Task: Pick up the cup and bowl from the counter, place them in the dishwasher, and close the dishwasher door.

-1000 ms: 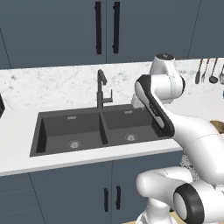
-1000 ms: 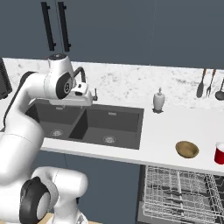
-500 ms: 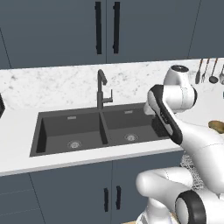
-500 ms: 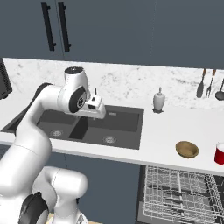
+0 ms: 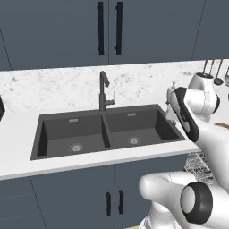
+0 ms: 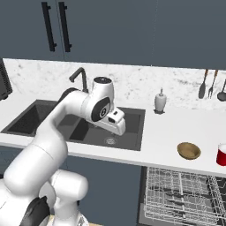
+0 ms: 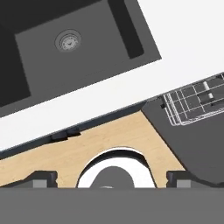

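Showing red cup (image 6: pixel 221 155) + brown bowl (image 6: pixel 189 150) on white counter (image 6: pixel 176 132) | end effector (image 7: pixel 111 178) fingers apart

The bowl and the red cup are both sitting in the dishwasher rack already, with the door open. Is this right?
Not quite. In the right base view the bowl and the red cup both sit on the counter, above the rack. The door is open, as you say.
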